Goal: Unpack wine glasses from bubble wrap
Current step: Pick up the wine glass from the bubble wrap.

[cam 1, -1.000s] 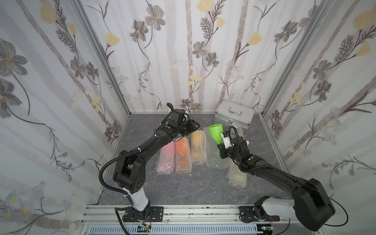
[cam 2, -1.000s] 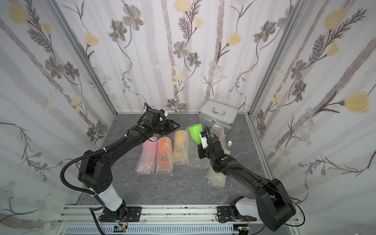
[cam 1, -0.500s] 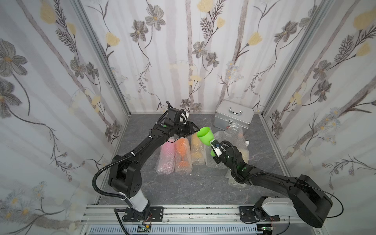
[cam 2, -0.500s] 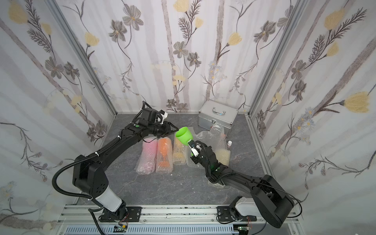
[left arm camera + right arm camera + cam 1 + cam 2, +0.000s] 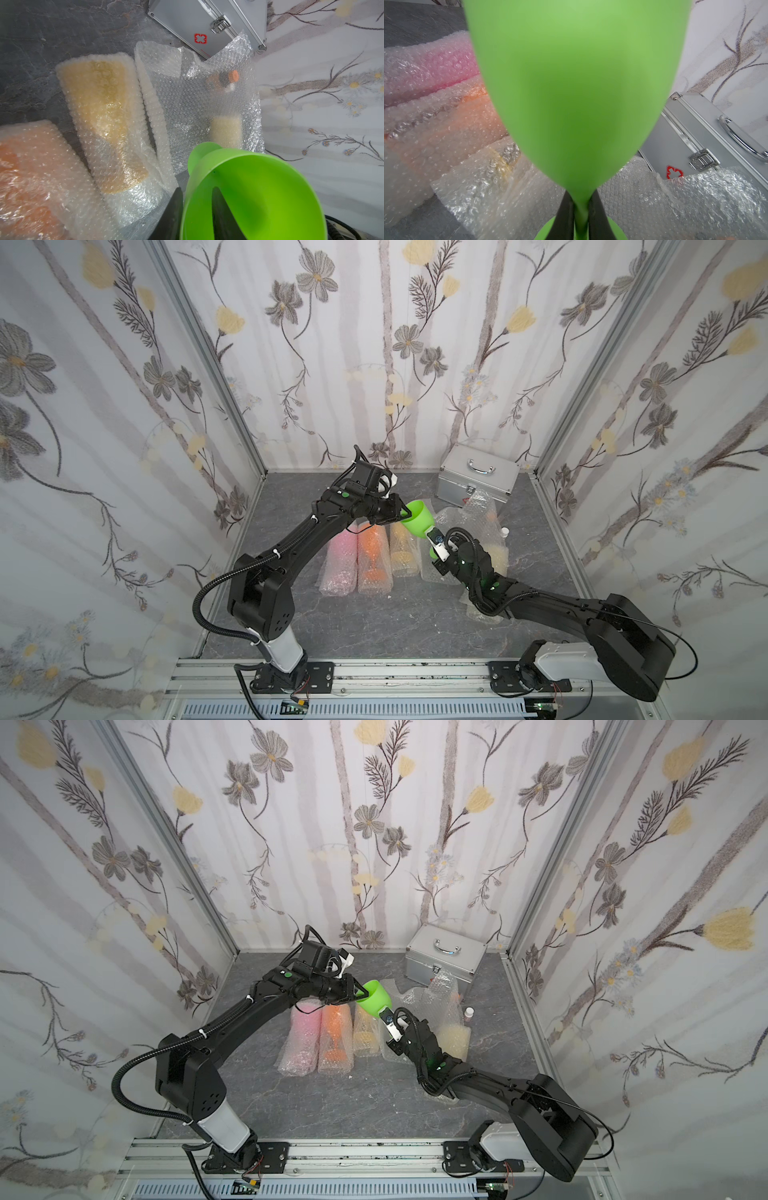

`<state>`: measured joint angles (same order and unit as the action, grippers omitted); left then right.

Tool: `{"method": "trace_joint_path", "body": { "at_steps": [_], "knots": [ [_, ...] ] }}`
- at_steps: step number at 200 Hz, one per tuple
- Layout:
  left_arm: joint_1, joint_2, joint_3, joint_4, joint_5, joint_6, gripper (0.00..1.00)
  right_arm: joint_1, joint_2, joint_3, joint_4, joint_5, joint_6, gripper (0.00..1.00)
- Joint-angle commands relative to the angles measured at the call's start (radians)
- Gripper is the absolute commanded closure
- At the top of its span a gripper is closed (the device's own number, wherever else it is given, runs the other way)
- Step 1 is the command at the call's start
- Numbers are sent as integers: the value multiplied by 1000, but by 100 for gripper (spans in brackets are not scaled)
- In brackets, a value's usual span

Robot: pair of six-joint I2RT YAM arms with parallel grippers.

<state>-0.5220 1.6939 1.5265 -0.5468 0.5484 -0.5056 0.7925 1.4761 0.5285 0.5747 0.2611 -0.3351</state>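
I work over the grey table (image 5: 374, 622), with the silver case (image 5: 478, 483) at the far right. Three wrapped bundles lie side by side in the middle: the pink roll (image 5: 343, 560), the orange roll (image 5: 372, 560) and the amber-yellow roll (image 5: 402, 549). To their right a loose sheet (image 5: 478, 514) of bubble wrap lies crumpled in front of the case, and a yellow bundle (image 5: 494, 560) sits by its near right edge.

The green goblet (image 5: 417, 518) is free of wrap and held in the air above the far ends of the rolls. It is tilted, mouth to the far left and foot to the near right. My right gripper (image 5: 580, 205) is clamped on its stem, one finger on each side. My left gripper (image 5: 195, 193) straddles the rim, one finger inside the bowl and one outside. It is still closing and has not yet bitten on the wall.

I judge this to be a handover. I want the left fingers firm on the bowl wall before the right lets go of the stem. A rim pinch on thin plastic may pivot, so I release gently, back the right gripper out sideways clear of the foot, and carry the goblet slowly to bare table.
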Motion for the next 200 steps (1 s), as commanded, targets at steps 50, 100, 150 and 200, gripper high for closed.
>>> {"method": "trace_joint_path", "body": {
  "at_steps": [50,100,150,200],
  "knots": [
    [-4,18,55,-146,-116,91,93,34,29,27,2,38,-45,99],
    [3,16,58,-143,-133,88,100,34,23,51,-48,2,-26,86],
    [47,0,60,-143,-146,73,100,30,-39,49,-66,-95,12,54],
    [106,-27,60,-153,-191,70,100,-48,-135,102,-146,-306,149,43]
  ]
}}
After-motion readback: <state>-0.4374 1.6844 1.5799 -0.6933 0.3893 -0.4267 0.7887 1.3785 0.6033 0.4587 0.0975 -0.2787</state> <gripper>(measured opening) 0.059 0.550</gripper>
